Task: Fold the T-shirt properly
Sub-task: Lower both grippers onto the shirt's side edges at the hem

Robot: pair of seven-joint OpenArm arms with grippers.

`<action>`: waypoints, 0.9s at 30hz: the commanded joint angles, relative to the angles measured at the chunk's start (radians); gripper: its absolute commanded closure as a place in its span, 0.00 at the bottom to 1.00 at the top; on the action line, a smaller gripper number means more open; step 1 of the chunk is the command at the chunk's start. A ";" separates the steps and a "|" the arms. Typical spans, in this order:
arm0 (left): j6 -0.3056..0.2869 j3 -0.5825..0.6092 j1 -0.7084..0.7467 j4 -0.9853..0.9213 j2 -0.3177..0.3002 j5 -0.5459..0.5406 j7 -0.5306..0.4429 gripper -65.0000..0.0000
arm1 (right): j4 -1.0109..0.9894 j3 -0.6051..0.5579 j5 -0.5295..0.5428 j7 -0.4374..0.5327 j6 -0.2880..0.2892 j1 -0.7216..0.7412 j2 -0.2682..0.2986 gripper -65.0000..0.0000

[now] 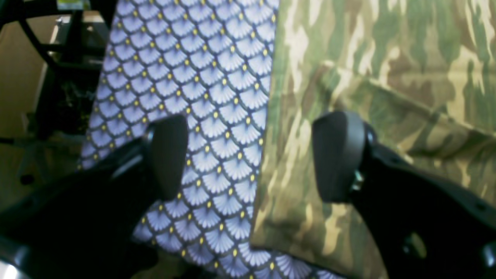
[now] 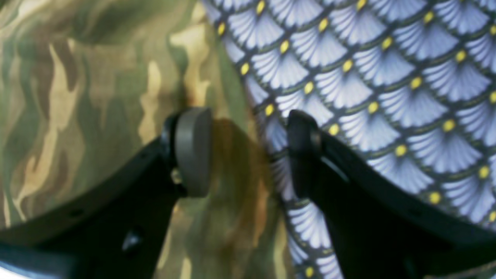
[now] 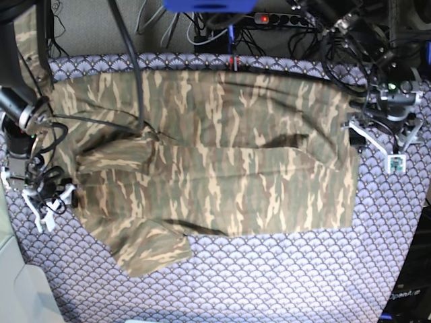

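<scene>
T-shirt (image 3: 215, 161): spread across desk (image 3: 283, 282), one long side folded in, sleeve (image 3: 151, 249) sticking out. Left gripper (image 1: 250, 157) and right gripper (image 2: 250, 153): fingers apart, empty, each straddling shirt edge. Risk: closing pinches tablecloth (image 1: 193, 66) too; fold drags skewed.

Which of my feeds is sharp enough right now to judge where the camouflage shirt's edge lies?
Base view: sharpest, evenly lit, and the whole camouflage-print cloth T-shirt reads clearly on the purple-grey fan-scale tablecloth. Left wrist view: soft, but the shirt edge is traceable between the open left gripper pads. Right wrist view: blurriest, with the edge smeared near the right gripper.
</scene>
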 commanded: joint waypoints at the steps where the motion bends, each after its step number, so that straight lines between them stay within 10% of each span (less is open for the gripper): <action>1: 0.004 0.002 -0.015 0.023 -0.005 -0.010 -0.018 0.25 | 0.015 0.002 0.015 0.020 -0.009 0.028 0.013 0.50; 13: 0.004 0.002 0.010 0.023 -0.004 -0.010 -0.021 0.25 | 0.021 -0.008 0.012 0.002 0.045 -0.016 -0.001 0.54; 27: 0.004 0.006 0.007 0.023 -0.004 -0.010 -0.021 0.25 | 0.028 -0.012 0.009 0.008 0.045 -0.050 0.005 0.96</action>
